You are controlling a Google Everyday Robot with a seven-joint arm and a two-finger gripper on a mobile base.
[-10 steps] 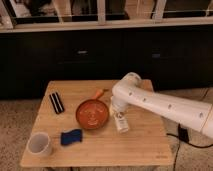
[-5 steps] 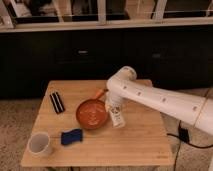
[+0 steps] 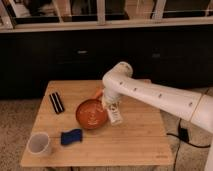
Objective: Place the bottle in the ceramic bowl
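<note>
The ceramic bowl (image 3: 90, 114) is an orange-red dish with a short orange handle, sitting mid-table. The bottle (image 3: 115, 114) is small and white with a dark-and-tan label. It hangs upright, tilted slightly, just over the bowl's right rim. My gripper (image 3: 111, 103) comes in from the right on a white arm and is shut on the bottle's top. It stands above the bowl's right edge, next to the handle. The arm hides part of the handle.
The wooden table (image 3: 135, 145) also holds a black rectangular object (image 3: 56, 102) at the left, a blue sponge (image 3: 71, 136) in front of the bowl, and a white cup (image 3: 40, 144) at the front left corner. Dark cabinets stand behind.
My gripper has carried the bottle leftward and slightly away from the front edge, from right of the bowl to over its right rim.
</note>
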